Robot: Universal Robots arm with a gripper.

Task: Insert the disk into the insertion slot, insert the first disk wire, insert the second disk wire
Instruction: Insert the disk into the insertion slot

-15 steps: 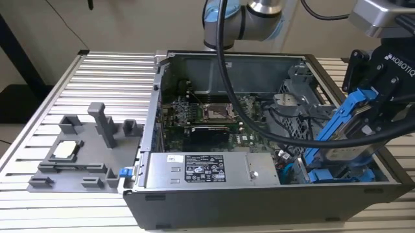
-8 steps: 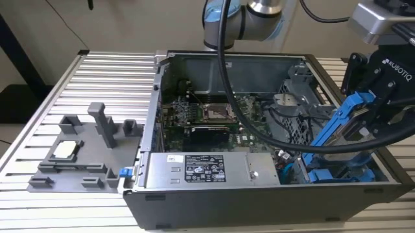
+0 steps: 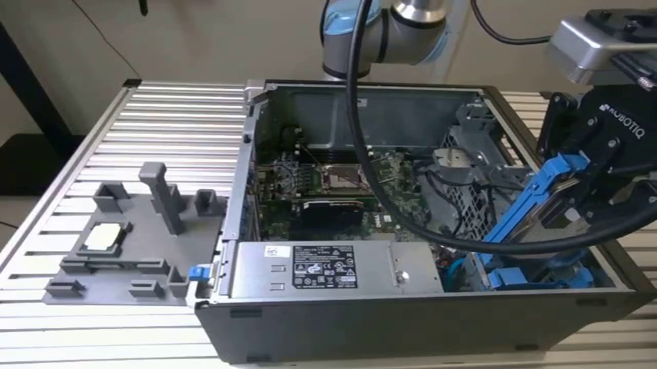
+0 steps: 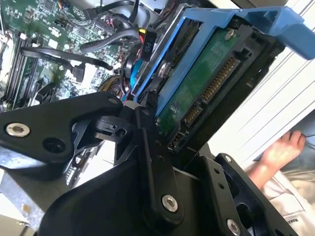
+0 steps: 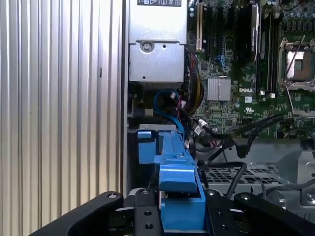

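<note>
The black pincer (image 3: 587,201) on the robot arm pinches the silver-grey disk in its bright blue plastic frame (image 3: 534,201), with one finger on each side. The disk is up in the air and tilted. It hangs over the end of the open grey computer case (image 3: 308,323) at the exterior view's right. It is not in the grey metal slot with little holes in its wall (image 3: 475,204), which is just beside it and lower down. In the second wrist view the disk's green board (image 4: 206,83) shows between the black fingers (image 4: 147,147), and a person's hand (image 4: 283,150) shows beyond the disk. In the first wrist view the disk (image 5: 177,179) sticks out from the pincer (image 5: 179,219) over the case. Another blue frame (image 3: 534,278) sits low in the case. The case stands on a ribbed silver desk (image 3: 123,138).
</note>
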